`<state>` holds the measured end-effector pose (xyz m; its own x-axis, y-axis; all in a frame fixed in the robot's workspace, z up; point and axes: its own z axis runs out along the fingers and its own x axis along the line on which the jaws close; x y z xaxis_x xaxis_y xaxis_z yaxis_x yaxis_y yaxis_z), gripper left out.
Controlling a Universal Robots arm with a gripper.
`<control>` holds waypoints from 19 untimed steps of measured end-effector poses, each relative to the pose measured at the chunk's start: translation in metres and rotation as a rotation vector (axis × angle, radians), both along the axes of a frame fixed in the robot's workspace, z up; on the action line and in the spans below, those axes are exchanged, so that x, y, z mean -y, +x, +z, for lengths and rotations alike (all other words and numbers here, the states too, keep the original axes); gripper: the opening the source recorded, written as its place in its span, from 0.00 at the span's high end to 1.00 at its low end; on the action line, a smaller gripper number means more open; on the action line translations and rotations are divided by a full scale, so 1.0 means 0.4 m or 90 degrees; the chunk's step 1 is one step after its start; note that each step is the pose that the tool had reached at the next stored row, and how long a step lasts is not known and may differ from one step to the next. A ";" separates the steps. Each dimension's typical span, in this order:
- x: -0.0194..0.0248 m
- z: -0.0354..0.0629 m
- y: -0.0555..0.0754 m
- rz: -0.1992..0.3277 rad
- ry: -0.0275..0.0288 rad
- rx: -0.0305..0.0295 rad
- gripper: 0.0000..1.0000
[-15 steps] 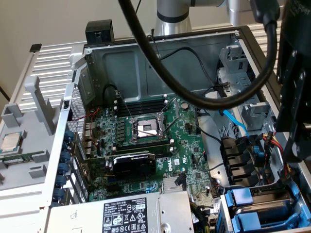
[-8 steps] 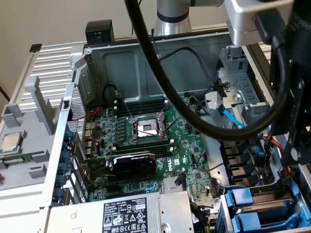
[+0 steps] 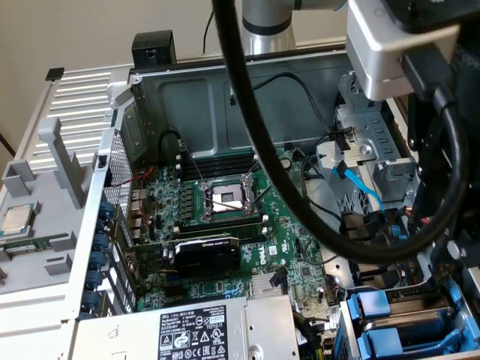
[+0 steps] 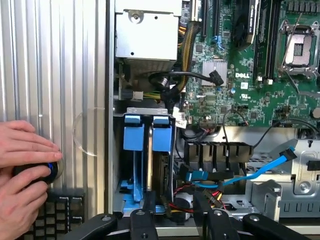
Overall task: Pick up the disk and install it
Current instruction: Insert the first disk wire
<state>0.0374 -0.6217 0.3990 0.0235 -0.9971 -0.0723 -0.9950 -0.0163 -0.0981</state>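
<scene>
Gripper (image 4: 174, 201) above the open computer case (image 3: 225, 90) — your wrist view looks out between its two black fingers (image 4: 146, 215), which stand apart with nothing clamped between them; cables show through the gap. Disk (image 4: 161, 137), framed in its blue carrier, stands on edge in the drive cage (image 4: 145, 111), just beside a second blue carrier (image 4: 134, 139).

For the exterior view, take the processor socket (image 3: 225, 199) as your dial centre. The drive cage (image 3: 409, 292) lies at about four o'clock, the graphics card (image 3: 206, 255) at six with the grey power-supply box (image 3: 195, 330) beyond it. The loose processor chip (image 3: 19, 219) sits at nine, on the grey tray (image 3: 30, 292) outside the case. A thick black cable (image 3: 255, 135) crosses in front of the motherboard (image 3: 300, 255).

Beside the case, on the ribbed metal panel (image 4: 60, 75), you see a person's hand (image 4: 25, 145) and a second hand (image 4: 17, 205) — both rest on a small black control with a blue glow (image 4: 42, 172).
</scene>
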 end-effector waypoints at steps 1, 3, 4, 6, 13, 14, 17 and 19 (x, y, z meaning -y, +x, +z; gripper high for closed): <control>0.009 0.000 0.000 0.000 0.0033 -0.0009 0.57; 0.022 0.000 0.000 0.000 0.0130 -0.0025 0.57; 0.025 0.000 0.000 0.000 0.0205 -0.0030 0.57; 0.031 0.000 0.001 0.000 0.0372 -0.0033 0.57; 0.040 -0.007 0.007 0.012 0.0542 -0.0126 0.57; 0.040 -0.010 0.011 0.015 0.0541 -0.0133 0.57; 0.040 -0.018 0.022 0.027 0.0540 -0.0152 0.57; 0.040 -0.021 0.029 0.036 0.0538 -0.0159 0.57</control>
<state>0.0491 -0.6375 0.3907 0.0769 -0.9845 -0.1574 -0.9949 -0.0655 -0.0767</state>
